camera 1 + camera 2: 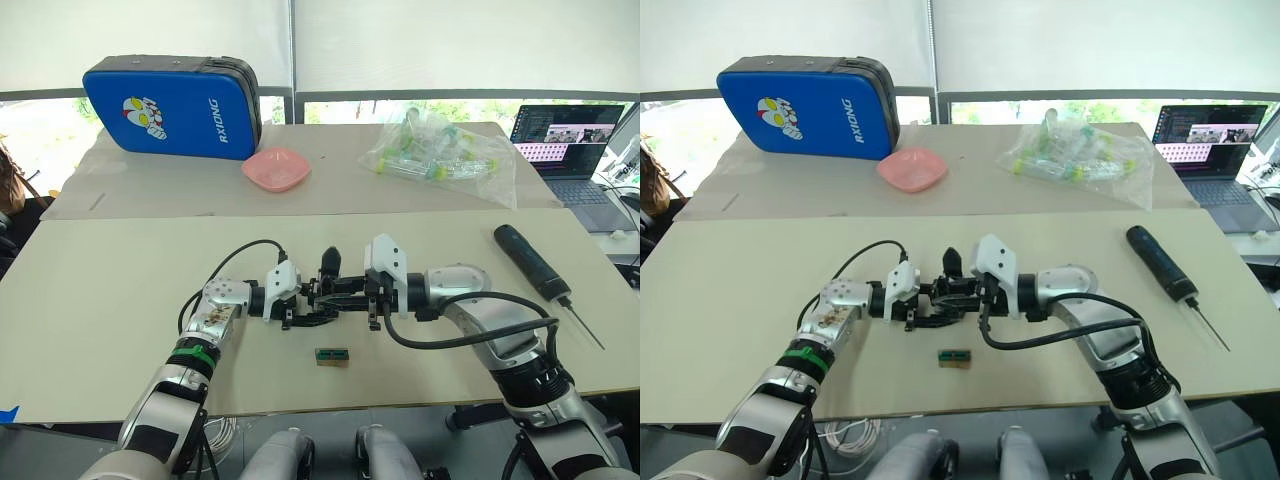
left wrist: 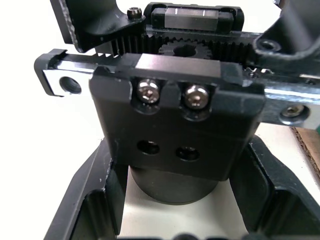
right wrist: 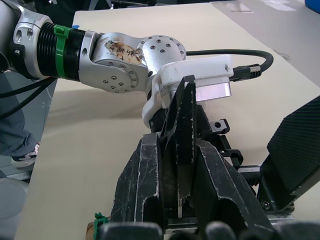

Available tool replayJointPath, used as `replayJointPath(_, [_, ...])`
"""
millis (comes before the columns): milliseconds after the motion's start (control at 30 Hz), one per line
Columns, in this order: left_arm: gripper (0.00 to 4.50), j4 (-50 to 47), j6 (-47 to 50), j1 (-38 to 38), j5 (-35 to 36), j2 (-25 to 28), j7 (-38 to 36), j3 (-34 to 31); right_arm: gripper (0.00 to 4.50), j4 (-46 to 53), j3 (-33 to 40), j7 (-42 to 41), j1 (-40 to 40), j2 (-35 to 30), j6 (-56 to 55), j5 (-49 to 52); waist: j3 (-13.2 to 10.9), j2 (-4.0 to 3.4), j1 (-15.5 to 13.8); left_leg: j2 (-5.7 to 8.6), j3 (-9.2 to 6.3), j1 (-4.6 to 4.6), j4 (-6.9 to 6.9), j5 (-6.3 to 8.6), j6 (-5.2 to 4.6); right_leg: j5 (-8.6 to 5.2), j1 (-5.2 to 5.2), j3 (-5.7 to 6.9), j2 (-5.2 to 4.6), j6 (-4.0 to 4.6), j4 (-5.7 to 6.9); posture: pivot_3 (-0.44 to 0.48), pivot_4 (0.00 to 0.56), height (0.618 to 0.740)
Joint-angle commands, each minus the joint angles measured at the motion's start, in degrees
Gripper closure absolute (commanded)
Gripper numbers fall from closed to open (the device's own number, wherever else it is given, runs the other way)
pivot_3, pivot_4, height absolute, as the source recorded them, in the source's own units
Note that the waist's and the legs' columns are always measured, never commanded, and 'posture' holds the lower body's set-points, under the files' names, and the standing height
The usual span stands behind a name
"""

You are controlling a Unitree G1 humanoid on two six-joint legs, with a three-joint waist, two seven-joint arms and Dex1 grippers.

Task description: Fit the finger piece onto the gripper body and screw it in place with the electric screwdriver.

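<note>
On the table: one screwdriver, one pink bowl, one blue case, one laptop.

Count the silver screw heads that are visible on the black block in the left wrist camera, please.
2. Both sit side by side in the upper recesses of the gripper body: one screw head and a second screw head. The two holes below them look empty; others may be hidden.

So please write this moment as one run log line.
left gripper: shut on gripper body | right gripper: shut on finger piece | electric screwdriver: on table, untouched
</note>
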State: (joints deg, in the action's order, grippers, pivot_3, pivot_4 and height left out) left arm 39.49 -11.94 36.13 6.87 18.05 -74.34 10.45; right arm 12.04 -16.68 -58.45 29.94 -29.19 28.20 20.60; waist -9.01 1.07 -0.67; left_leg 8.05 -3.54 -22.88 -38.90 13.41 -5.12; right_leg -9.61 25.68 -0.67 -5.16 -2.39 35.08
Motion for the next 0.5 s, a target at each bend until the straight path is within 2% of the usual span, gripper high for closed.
replayJointPath(33, [2.18,0.36,0.8,-0.14,-0.49,0.44,-0.55,0.64,4.09,-1.37,-1.93,-0.64,-1.53,-0.58,1.8,-1.06,0.02,-0.02,0.01,0.0,0.0,0.0,0.0,0.0,0.0,0.0,0.0,0.0,0.0,0.0,0.0,0.0,0.15,0.74])
replayJointPath(333, [2.18,-0.33,1.05,-0.65,-0.5,0.49,-0.73,0.9,4.09,-4.7,-1.51,0.78,-0.93,1.19,-0.57,-2.27,0.09,-0.07,0.06,-0.01,0.0,0.13,0.01,0.01,-0.02,0.0,-0.19,0.0,0.01,0.0,-0.02,0.0,0.15,0.74])
replayJointPath(500, [2.18,-0.71,1.41,-0.75,-0.54,0.54,-0.77,1.03,4.09,-5.37,-1.92,0.75,-0.51,2.19,-1.05,-2.5,0.09,-0.07,0.13,-0.03,0.0,0.51,0.16,0.04,-0.05,-0.02,-0.52,0.0,0.02,-0.02,-0.09,0.0,0.15,0.74])
